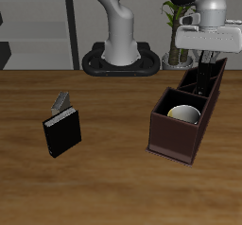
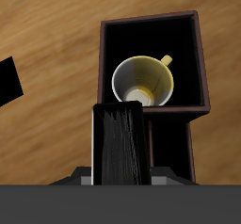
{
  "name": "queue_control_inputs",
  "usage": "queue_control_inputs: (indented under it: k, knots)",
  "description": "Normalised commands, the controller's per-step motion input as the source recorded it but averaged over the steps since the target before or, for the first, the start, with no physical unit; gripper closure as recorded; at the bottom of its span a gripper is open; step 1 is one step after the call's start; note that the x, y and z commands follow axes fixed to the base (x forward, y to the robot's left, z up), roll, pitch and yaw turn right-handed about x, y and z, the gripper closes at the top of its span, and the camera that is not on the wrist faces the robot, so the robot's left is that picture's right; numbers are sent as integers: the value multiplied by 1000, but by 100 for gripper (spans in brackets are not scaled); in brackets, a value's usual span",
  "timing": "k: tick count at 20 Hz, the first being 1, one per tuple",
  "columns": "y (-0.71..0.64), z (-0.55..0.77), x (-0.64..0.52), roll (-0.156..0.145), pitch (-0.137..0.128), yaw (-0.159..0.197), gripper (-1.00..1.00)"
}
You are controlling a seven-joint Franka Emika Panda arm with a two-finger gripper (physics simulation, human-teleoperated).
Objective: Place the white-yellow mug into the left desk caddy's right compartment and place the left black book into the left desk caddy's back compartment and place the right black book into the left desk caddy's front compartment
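Observation:
The left desk caddy [image 1: 176, 144] stands near the table's side edge, and it also shows in the wrist view [image 2: 200, 58]. The white-yellow mug [image 1: 183, 112] stands upright in its large square right compartment [image 2: 120, 41], seen from above in the wrist view [image 2: 141, 82]. My gripper [image 1: 205, 68] is shut on the left black book [image 2: 120, 141] and holds it on edge over the caddy's narrow slots [image 2: 171, 143]. I cannot tell which slot it is over. The right black book [image 1: 62, 133] stands on edge on the table far from the caddy; the wrist view shows only its corner [image 2: 8, 83].
A grey patterned book [image 1: 61, 101] leans just behind the black book on the table. The robot's base [image 1: 121, 59] stands at the table's back. A potted plant [image 1: 176, 21] stands behind the caddy.

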Motion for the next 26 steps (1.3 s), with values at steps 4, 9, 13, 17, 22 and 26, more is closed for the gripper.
queue_control_inputs:
  k: [4,9,13,17,22,26]
  knots:
    - [22,-210,53,6,31,-15,100]
    - [94,-293,8,27,57,4,100]
    - [102,136,-181,42,-52,41,100]
    - [-134,383,-193,-20,-161,63,100]
    - [-33,-96,49,-14,-39,-2,100]
    - [53,-218,-17,-4,9,-15,100]
